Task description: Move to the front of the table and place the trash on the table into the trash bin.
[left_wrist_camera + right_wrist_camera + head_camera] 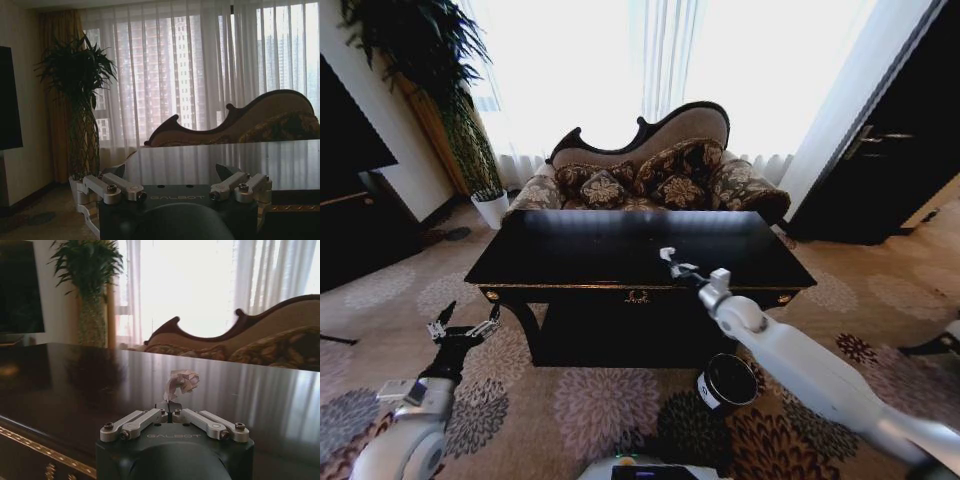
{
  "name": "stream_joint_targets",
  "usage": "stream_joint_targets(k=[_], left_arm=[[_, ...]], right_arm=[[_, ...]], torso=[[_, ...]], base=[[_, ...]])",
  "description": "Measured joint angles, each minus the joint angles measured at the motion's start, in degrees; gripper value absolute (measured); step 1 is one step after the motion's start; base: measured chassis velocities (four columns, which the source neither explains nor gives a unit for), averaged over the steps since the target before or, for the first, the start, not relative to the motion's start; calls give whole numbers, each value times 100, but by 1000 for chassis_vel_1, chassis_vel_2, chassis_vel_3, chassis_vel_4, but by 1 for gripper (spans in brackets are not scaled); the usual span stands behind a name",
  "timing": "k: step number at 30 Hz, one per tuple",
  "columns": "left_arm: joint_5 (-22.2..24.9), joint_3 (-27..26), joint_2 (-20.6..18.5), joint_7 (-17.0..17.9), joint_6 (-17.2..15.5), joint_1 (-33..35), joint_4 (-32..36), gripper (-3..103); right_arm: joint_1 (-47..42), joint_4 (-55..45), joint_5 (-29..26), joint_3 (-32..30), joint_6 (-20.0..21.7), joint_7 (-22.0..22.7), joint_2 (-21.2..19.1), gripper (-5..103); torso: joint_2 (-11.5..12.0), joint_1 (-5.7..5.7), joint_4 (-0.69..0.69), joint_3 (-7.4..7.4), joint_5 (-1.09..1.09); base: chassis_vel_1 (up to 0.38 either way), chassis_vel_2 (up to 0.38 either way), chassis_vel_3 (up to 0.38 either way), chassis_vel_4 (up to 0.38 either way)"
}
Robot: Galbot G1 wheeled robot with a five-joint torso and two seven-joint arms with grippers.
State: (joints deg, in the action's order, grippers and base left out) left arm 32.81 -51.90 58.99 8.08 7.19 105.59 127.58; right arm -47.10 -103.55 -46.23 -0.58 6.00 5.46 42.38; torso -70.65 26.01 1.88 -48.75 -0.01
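Observation:
The glossy black table [570,262] stands straight ahead, in front of the sofa. My right arm reaches over its front edge, and my right gripper [672,262] is shut on a white crumpled paper lump, the trash [666,253]. In the right wrist view the lump [182,381] sticks up from the closed fingertips [161,413] just above the tabletop [75,385]. The small black trash bin [728,381] with a white label stands on the carpet below the right arm. My left gripper [463,322] hangs open by the table's left front corner and holds nothing; its fingers [110,188] are spread wide.
A patterned brown sofa [650,175] sits behind the table. A tall potted plant [470,140] and a white pot [492,208] stand at the back left. A dark door is in the right wall. Flowered carpet [600,400] lies open in front of the table.

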Motion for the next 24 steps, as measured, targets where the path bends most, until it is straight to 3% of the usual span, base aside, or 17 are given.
stream_joint_targets(k=[5,10,24], left_arm=[[0,0,0,-1,0,0,0,100],[0,0,0,-1,0,0,0,100],[0,0,0,-1,0,0,0,100]], right_arm=[[-867,-241,293,-887,-153,-100,46,0],[-1899,-500,715,-1739,-508,-178,353,0],[-3363,-534,1473,-2718,-1321,-575,1217,0]], torso=[[0,0,-1,0,-1],[-1,0,-2,1,1],[-1,0,-1,1,0]], base=[[0,0,0,0],[0,0,0,0],[0,0,0,0]])
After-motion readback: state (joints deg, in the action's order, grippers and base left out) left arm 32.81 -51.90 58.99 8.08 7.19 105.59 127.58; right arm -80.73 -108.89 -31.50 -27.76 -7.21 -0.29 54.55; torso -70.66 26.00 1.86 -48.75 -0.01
